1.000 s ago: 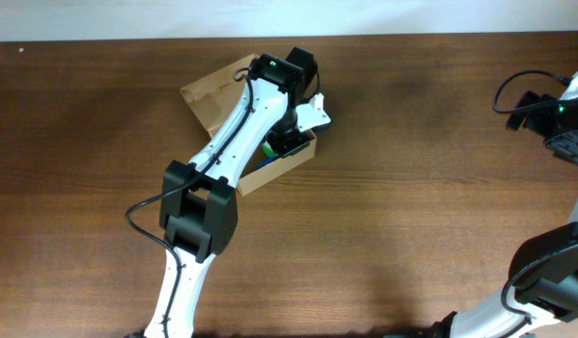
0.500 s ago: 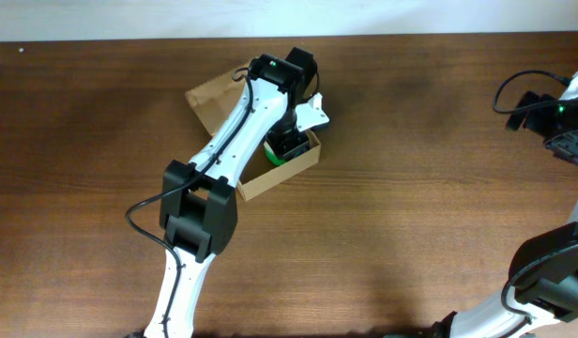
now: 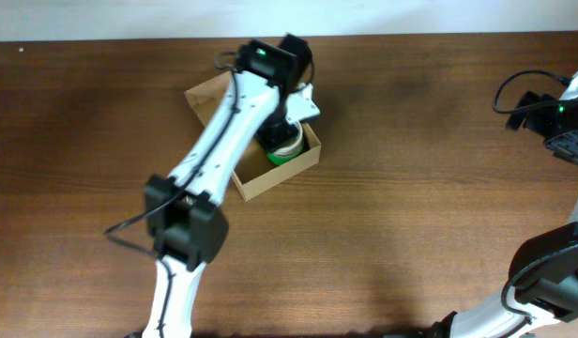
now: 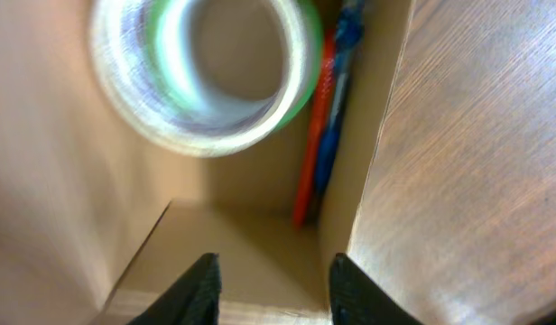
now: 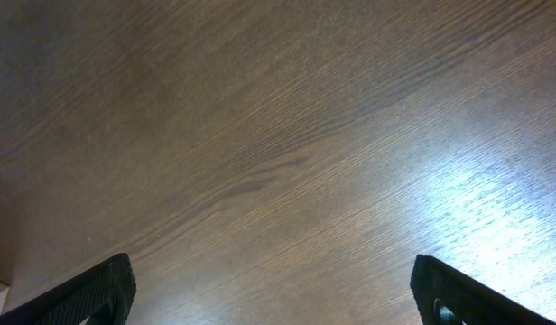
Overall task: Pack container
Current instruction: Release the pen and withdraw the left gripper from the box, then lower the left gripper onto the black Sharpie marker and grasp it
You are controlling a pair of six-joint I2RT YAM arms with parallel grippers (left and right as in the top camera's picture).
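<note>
Wood worktop [image 3: 411,207], cardboard box [image 3: 256,176] upper left with tape roll [image 4: 197,140], pens [image 4: 328,135], left end effector [image 4: 273,268] parted above, right end effector [image 5: 278,289] spread wide.

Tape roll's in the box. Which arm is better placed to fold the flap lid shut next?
Left. The left gripper hangs open over the container, above the tape roll, with the flap lid beside its arm. The right gripper is open over the table at the far right edge.
</note>
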